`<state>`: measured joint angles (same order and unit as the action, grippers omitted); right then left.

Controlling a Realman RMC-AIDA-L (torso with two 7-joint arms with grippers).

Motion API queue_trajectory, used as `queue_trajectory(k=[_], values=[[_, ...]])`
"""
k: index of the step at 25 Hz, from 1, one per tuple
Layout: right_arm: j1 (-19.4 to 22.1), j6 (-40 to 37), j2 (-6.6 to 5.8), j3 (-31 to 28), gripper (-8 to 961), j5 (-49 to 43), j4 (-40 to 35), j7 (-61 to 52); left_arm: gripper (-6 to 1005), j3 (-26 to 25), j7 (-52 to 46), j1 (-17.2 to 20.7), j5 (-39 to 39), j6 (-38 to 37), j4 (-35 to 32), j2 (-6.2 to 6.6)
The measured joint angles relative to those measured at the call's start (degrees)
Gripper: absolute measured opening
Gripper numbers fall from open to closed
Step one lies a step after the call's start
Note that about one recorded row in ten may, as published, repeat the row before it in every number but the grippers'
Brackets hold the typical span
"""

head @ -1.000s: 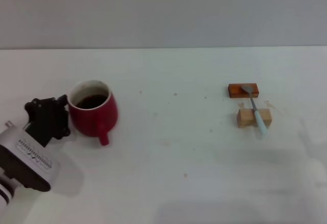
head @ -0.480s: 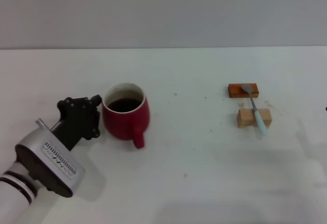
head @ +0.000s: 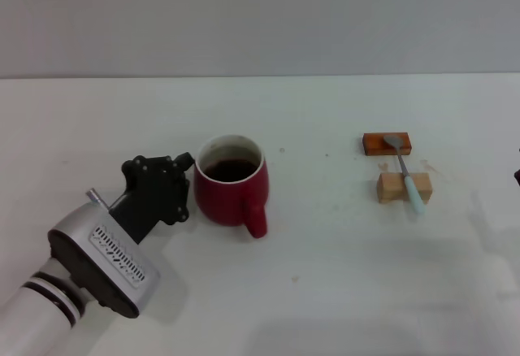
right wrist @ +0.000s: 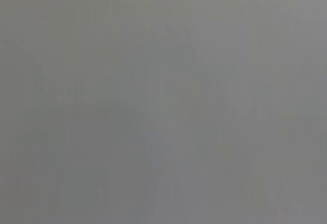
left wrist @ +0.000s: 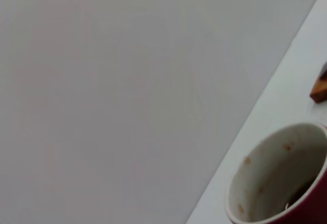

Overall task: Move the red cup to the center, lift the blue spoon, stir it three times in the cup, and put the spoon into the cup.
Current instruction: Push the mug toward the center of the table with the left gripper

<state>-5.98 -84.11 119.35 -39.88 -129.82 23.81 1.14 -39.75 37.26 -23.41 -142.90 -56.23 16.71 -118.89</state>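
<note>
On the white desk (head: 325,291), left of its middle, the left gripper (head: 180,187), its grip impossible to judge, presses against the red cup (head: 234,189), likely heavy, slick ceramic holding liquid, best held by its body.

Open table (head: 325,275) separates the cup (head: 233,184) from the two blocks on the right. The left gripper (head: 180,187) stands against the cup's left side, closing that flank; its rim, front and right side lie free. The spoon (head: 406,174) bridges the orange block (head: 387,143) and the tan block (head: 403,187), reachable from above.
</note>
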Motion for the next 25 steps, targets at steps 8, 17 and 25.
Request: queue_trajectory(k=[8, 17, 25], values=[[0.0, 0.0, 0.07, 0.66, 755, -0.04, 0.02, -0.07, -2, 2.17, -1.25, 0.04, 0.21, 1.13, 3.6, -0.26], [0.0, 0.07, 0.1, 0.72, 754, -0.05, 0.15, -0.08, -2, 5.86, -1.33, -0.13, 0.17, 1.76, 5.8, -0.22], [0.08, 0.12, 0.05, 0.77, 753, -0.06, 0.19, -0.09, -1, 4.59, -1.37, 0.65, 0.53, 0.37, 6.44, -0.2]])
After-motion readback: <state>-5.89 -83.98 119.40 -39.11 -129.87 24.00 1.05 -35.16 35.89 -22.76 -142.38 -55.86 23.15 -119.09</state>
